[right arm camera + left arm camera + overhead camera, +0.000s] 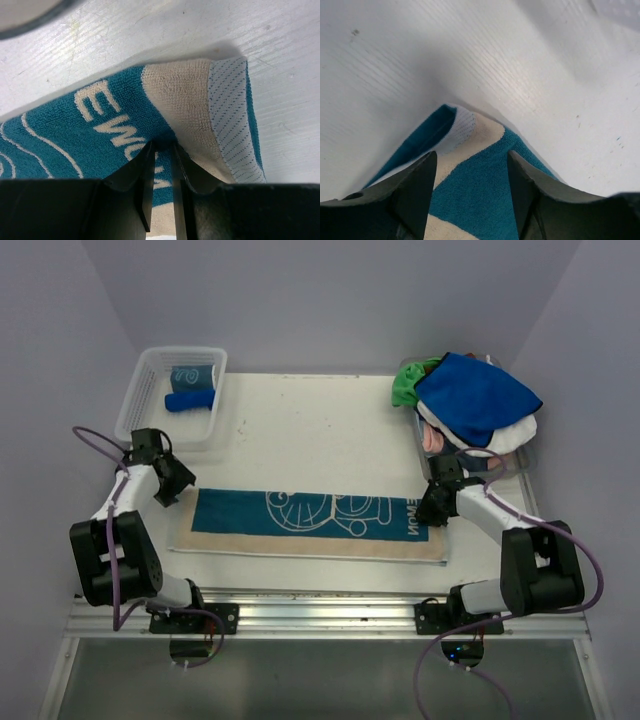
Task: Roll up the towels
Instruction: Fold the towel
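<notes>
A teal and beige towel (310,520) with white swirls and lettering lies folded into a long strip across the near part of the white table. My left gripper (172,485) is open at its left end; in the left wrist view the jaws (472,157) stand wide apart over the towel's corner (475,190). My right gripper (438,502) is at the right end. In the right wrist view its jaws (162,147) are nearly together and pinch a fold of the towel (100,135) beside the lettering. The towel's beige end with its mesh hem (227,115) is raised slightly off the table.
A clear mesh basket (140,390) at the back left holds a rolled royal blue towel (190,400) and a rolled teal one (192,375). At the back right is a pile of towels: blue (475,395), green (408,385), white (515,435), pink (432,438).
</notes>
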